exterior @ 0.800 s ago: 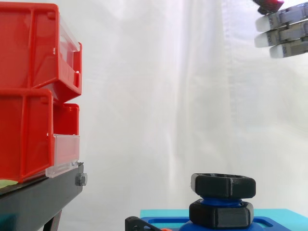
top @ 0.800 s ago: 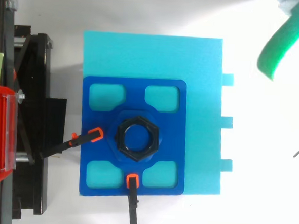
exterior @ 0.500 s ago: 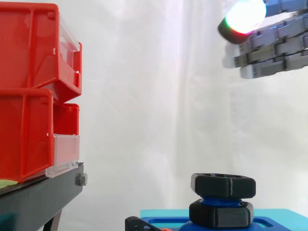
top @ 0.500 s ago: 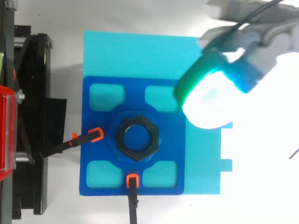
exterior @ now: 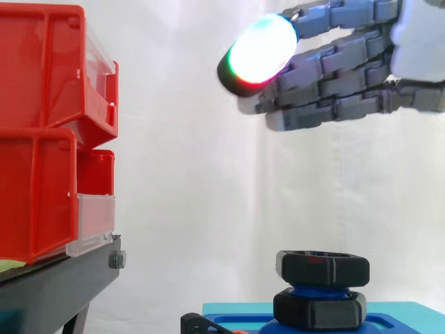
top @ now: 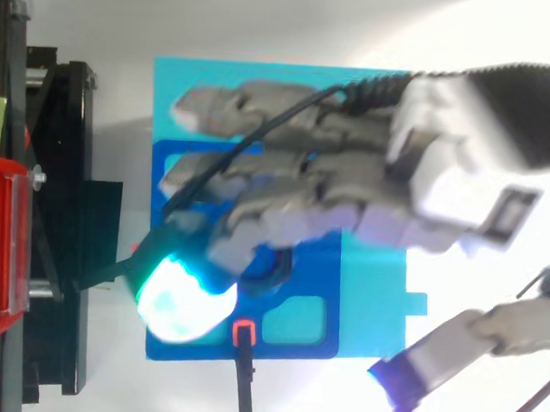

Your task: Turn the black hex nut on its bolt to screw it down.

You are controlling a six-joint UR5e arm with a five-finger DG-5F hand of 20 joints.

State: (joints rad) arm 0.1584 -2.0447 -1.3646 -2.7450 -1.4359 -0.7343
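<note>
- All straight and empty, my hand [exterior: 348,80] hovers well above the black hex nut [exterior: 322,268].
- It sits high on its blue bolt [exterior: 314,292].
- I should descend centred, grip opposite flats evenly, then twist.

- Brightly and evenly lit across the white curtain [exterior: 195,209] behind and below the fingers [exterior: 327,76], with only faint grey folds of shade.
- Blown out to near white at the glowing pad [exterior: 261,50] on the fingers' end, rimmed green above and red below; cyan-green seen from above.
- Faint red glint on the black hex nut [exterior: 322,268] beneath the fingers.
- Glaring white on the counter [top: 338,397] beside the fingers.
- No dark shade directly under the fingers, over the blue plate [top: 305,325].
</note>
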